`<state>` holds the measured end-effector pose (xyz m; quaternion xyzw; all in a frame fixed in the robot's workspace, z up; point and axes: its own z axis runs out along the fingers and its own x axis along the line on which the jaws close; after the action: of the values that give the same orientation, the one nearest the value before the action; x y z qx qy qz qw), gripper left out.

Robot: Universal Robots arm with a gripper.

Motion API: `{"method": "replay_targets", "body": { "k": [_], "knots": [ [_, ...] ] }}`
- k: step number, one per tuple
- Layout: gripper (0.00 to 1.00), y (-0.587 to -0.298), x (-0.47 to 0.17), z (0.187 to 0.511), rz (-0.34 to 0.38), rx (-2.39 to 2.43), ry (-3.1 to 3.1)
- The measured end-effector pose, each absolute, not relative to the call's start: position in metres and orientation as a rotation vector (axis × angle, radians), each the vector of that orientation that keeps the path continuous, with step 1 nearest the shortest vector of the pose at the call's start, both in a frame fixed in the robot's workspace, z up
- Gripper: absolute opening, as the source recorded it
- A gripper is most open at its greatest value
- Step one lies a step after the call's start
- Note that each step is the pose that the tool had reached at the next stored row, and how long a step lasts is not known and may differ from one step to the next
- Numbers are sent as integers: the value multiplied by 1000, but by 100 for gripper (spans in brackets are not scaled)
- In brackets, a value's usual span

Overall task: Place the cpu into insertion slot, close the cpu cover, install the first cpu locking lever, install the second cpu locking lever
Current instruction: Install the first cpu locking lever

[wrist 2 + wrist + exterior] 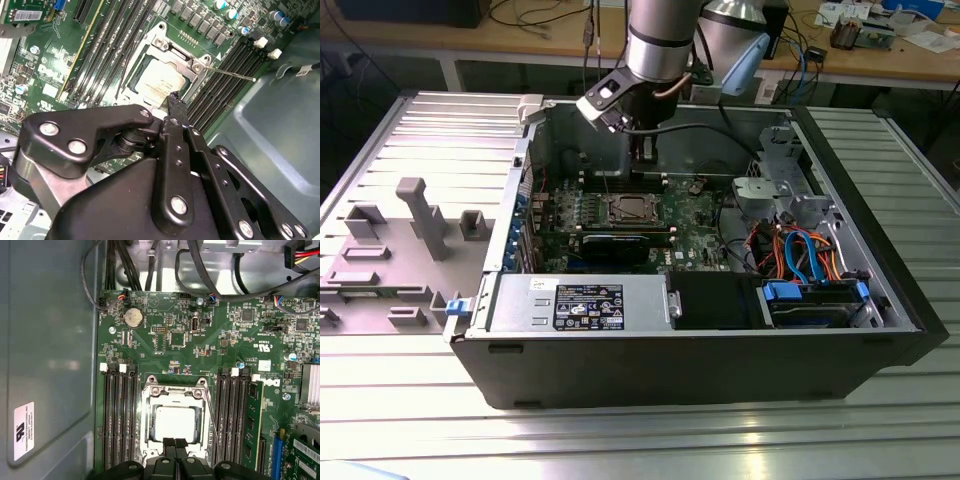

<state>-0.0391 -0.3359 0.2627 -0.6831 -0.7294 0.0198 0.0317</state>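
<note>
One cpu lies flat, metal top up, in the insertion slot of the open computer case in the exterior view, with the claw just above it (its tips are hard to make out there). In the second wrist view the claw is closed on nothing at the chip's edge, and one locking lever slants out across the memory slots. In the first wrist view the cpu cover lies flat, framing the chip, its near edge hidden behind the two fingertips.
</note>
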Motion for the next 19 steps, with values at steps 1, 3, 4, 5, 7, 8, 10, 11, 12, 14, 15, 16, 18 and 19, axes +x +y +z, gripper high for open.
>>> {"method": "replay_targets", "body": {
  "k": [1,3,4,5,7,8,10,11,12,14,15,16,18,19],
  "knots": [
    [11,-336,-39,263,62,-2090,-2259],
    [11,-336,-39,263,63,-2068,-2280],
    [11,-336,-39,263,63,-2062,-2285],
    [11,-336,-39,263,63,-2051,-2296],
    [11,-336,-39,263,65,-2032,-2313],
    [11,-336,-39,263,65,-2028,-2318],
    [11,-336,-39,263,66,-2014,-2330],
    [11,-336,-39,263,66,-2011,-2333],
    [11,-336,-39,263,66,-2007,-2336],
    [11,-336,-39,263,67,-1999,-2343],
    [11,-336,-39,263,67,-1994,-2347],
    [11,-336,-39,263,67,-1991,-2350],
    [11,-336,-39,263,68,-1984,-2357],
    [11,-336,-39,263,68,-1981,-2359]
  ]
}}
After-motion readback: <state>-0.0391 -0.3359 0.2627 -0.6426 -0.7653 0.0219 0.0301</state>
